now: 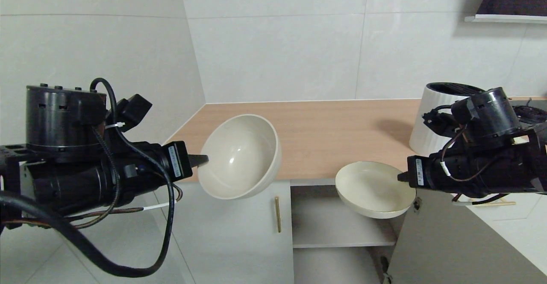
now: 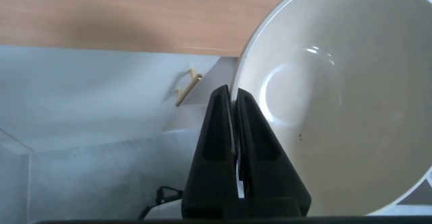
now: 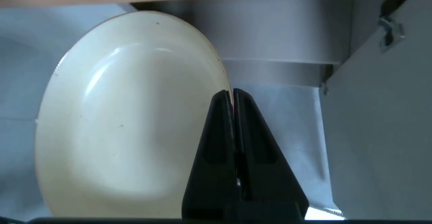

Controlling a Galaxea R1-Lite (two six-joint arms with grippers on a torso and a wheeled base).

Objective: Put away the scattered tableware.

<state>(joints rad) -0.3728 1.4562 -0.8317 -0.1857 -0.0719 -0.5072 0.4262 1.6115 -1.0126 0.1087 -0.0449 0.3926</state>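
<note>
My left gripper [image 1: 203, 160] is shut on the rim of a deep cream bowl [image 1: 239, 155], held tilted in the air over the counter's front edge; its black fingers [image 2: 223, 126] pinch the bowl [image 2: 344, 96] rim. My right gripper [image 1: 401, 176] is shut on the rim of a shallow cream plate [image 1: 374, 188], held in front of the open cabinet; the plate [image 3: 128, 116] hangs level with the shelf opening, rim between the fingers [image 3: 223, 123].
A wooden counter [image 1: 324, 130] runs along the tiled wall, with a white ribbed container [image 1: 436, 108] at the right. Below, a cabinet shelf [image 1: 337, 226] is exposed; its door [image 1: 444, 241] hangs open to the right. A shut door with a brass handle [image 1: 277, 214] stands to the left.
</note>
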